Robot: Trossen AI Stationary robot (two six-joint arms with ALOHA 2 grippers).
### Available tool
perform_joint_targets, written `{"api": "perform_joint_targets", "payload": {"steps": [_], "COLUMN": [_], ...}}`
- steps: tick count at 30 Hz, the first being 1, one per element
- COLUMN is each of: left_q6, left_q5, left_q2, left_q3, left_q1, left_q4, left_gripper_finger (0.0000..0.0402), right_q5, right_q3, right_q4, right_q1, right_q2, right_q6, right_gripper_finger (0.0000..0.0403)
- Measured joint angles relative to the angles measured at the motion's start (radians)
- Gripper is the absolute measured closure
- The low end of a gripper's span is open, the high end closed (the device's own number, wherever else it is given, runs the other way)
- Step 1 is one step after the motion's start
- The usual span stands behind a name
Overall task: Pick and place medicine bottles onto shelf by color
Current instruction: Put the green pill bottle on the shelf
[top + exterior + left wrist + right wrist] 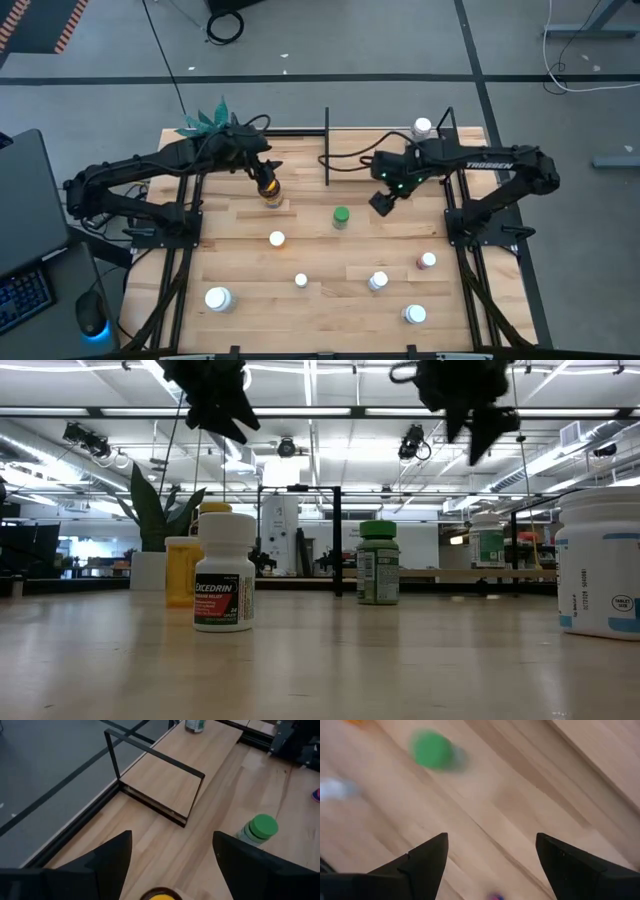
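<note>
Hovering over the amber yellow-capped bottle (269, 190) at about ten o'clock on the tabletop (330, 300), our left claw (262, 172) has its fingers spread apart with nothing between them; the left wrist view shows the yellow cap just below the open gap, but we judge the claw to be backing away from the bottle, not picking it. Our right claw (383, 203) hangs in the air near one o'clock, fingers also apart and empty, with the green-capped bottle (341, 217) a little toward eight o'clock from it. The shelf (385, 150) lies along twelve o'clock, and one white bottle (423, 128) already stands at its right end. The remaining white bottles sit scattered from eight through six to four o'clock, with the pinkish bottle (427, 261) near four o'clock. Next, we think, the right claw must move over to the green-capped bottle, close on its body below the cap, lift clear, then carry it toward the shelf without brushing the black upright (327, 147).
</note>
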Motion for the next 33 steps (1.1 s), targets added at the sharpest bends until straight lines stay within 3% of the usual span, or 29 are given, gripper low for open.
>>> {"api": "perform_joint_targets", "payload": {"steps": [3, 7, 12, 18, 33], "left_q6": [0.000, 0.000, 0.007, -0.004, 0.020], "left_q5": [0.000, -0.001, -0.001, -0.001, -0.001], "left_q2": [-0.010, -0.033, -0.066, -0.113, -0.120], "left_q3": [0.002, 0.002, 0.002, 0.002, 0.002], "left_q1": [0.001, 0.008, 0.014, 0.014, 0.019], "left_q4": [-0.022, -0.099, -0.215, -0.232, -0.225], "left_gripper_finger": [0.0119, 0.0120, 0.0120, 0.0120, 0.0120], "right_q5": [0.019, -0.022, -0.053, -0.052, 0.035], "right_q3": [-0.001, 0.000, 0.046, 0.154, 0.173], "right_q4": [0.171, 0.258, 0.255, 0.263, 0.180], "right_q1": [0.019, 0.021, 0.031, 0.039, 0.043], "right_q2": [0.028, 0.129, 0.272, 0.367, 0.408], "right_q6": [0.026, 0.023, 0.009, 0.029, 0.088], "right_gripper_finger": [0.0097, 0.0102, 0.0105, 0.0105, 0.0045]}}
